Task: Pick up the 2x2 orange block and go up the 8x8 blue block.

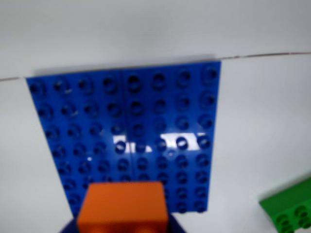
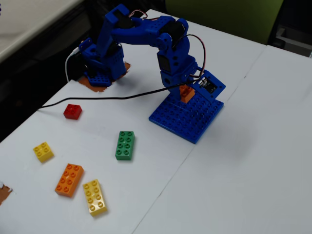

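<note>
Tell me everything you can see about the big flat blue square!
The blue baseplate is a thin, shiny square of plastic with eight rows of eight round studs. It lies flat on the white table, one edge along a seam between two tabletops. In the wrist view light glints off its middle. The gripper hangs over its far edge holding the small orange block; whether the block touches the plate cannot be told. The green brick lies apart from it.

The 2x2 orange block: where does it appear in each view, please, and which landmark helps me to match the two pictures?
Wrist view: the 2x2 orange block is at the bottom edge, left of centre, before the 8x8 blue block.
Fixed view: it is right of centre in the upper half, in the end effector over the baseplate's far edge.
Shared landmark: the 8x8 blue block.
</note>
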Tool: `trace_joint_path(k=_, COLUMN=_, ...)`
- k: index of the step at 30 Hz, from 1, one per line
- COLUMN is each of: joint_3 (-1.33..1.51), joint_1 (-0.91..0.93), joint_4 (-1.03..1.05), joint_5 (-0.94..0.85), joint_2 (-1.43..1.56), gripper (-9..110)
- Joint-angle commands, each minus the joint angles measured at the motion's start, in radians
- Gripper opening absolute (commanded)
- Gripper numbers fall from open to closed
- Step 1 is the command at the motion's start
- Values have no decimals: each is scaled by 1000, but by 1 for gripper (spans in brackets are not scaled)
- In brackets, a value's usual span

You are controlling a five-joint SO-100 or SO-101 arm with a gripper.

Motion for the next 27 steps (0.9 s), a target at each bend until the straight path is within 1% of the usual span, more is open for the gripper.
trace_joint_path(k=1, joint_3=-26, joint_1=-12, joint_4=11, joint_5=5, joint_2=51, gripper=1)
trace_joint_path(k=27, joint_3=-18, joint_1=-23, joint_4=11, joint_5=-20, joint_2=44, gripper=1)
